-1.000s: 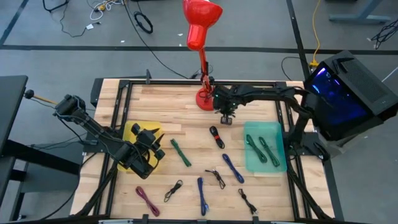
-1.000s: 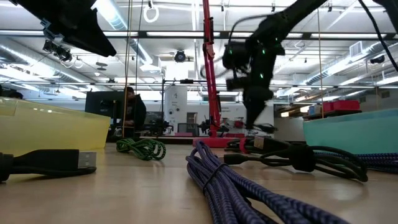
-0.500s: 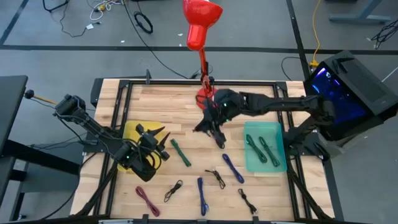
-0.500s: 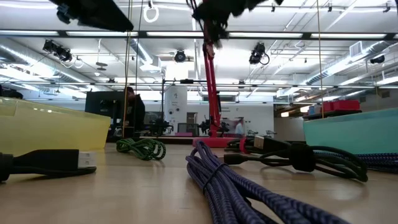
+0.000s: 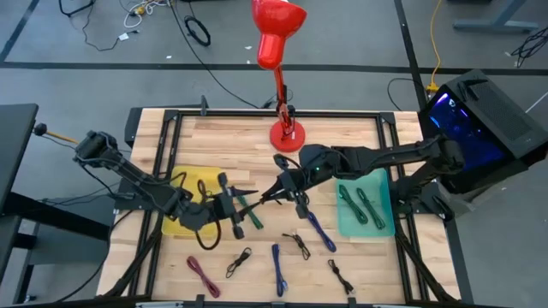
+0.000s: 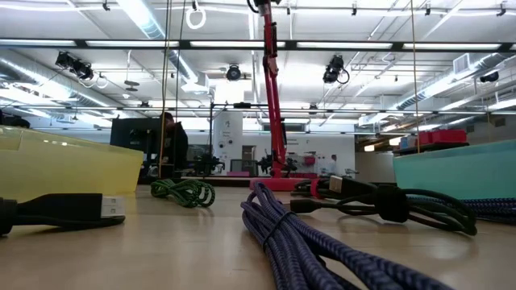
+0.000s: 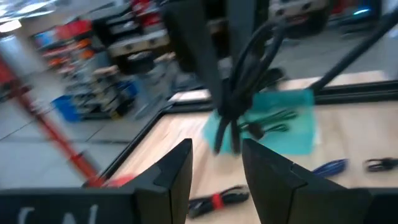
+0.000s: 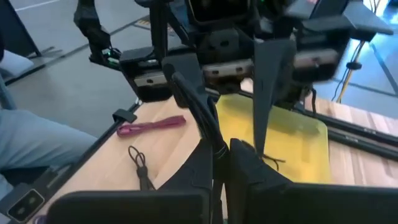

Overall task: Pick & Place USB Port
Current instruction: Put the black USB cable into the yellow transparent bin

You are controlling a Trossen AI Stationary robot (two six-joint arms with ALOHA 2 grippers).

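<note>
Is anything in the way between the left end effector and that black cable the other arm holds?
Nothing visible. The black cable hangs from the shut right end effector, just ahead of the open left end effector, only air between.

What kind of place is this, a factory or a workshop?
Most likely a robotics lab or workshop in a big open hall. Two robot arms work over a wooden table strewn with cables, a red lamp stands over it, and the low view shows exposed ceiling ducts.

One camera looks straight down on me from above; another sits level on the table (image 5: pixel 342 133). My wrist cameras face each other closely, the left seeing the teal tray (image 7: pixel 292 124) and the right the yellow tray (image 8: pixel 280 130).
</note>
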